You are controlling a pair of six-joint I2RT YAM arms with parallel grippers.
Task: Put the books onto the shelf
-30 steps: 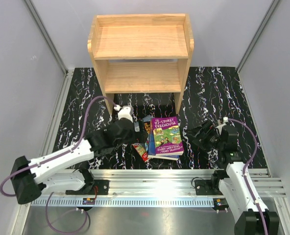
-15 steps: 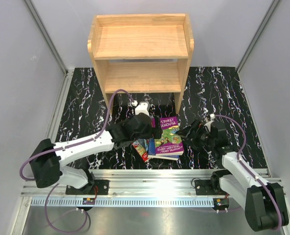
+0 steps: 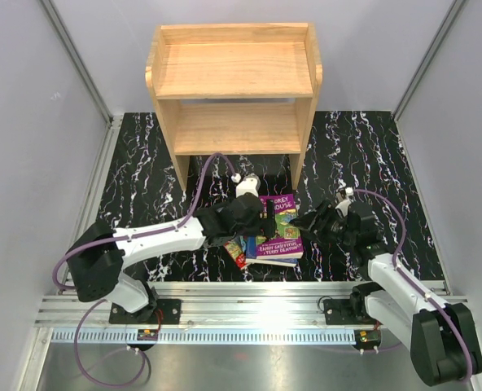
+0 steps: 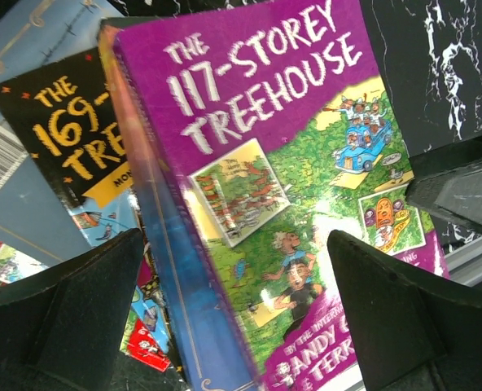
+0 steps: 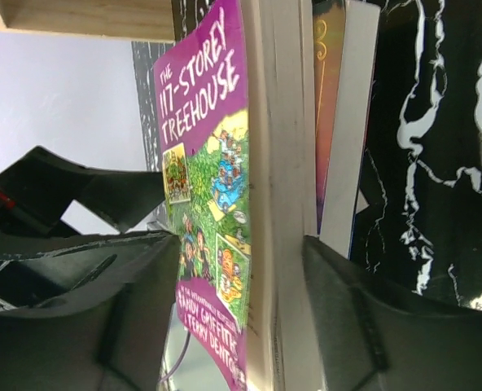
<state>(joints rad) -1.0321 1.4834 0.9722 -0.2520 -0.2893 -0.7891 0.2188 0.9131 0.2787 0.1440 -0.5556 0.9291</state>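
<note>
Left fingers (image 4: 78, 318) farther forward, spread astride purple book (image 4: 290, 163); grip of right fingers (image 5: 102, 301) unclear

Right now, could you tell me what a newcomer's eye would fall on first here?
The bright purple 117-Storey Treehouse book tops a pile on the black marbled table. Both tools meet at it: the left tool spread wide above its cover, the right tool straddling the pile's edge. Behind stands the wooden shelf.

I have both arms stretched forward and angled inward, wrists low. My left pincer (image 3: 267, 220) (image 4: 234, 240) gapes fully; my right pincer (image 3: 308, 221) (image 5: 241, 244) has its 2 fingers apart, grip unclear.
</note>
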